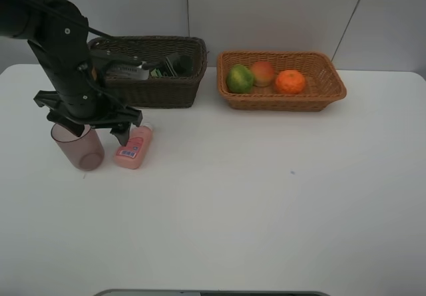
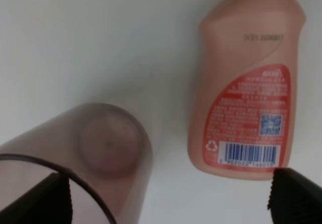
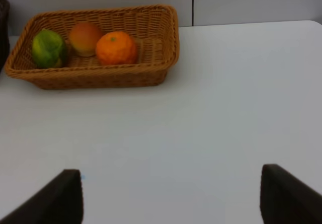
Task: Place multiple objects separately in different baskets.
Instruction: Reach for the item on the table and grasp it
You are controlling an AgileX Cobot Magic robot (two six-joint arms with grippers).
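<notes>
My left gripper (image 1: 93, 127) hangs wide above the cup (image 1: 78, 148) and lying pink bottle (image 1: 134, 148), at left; its arm half hides the dark basket (image 1: 160, 93). Right gripper (image 3: 173, 199): spread, empty, only tips showing. Three fruits (image 1: 263, 73) lie in the tan basket (image 1: 286, 102).

Orange (image 1: 290, 82) in tan basket (image 1: 286, 102)
</notes>
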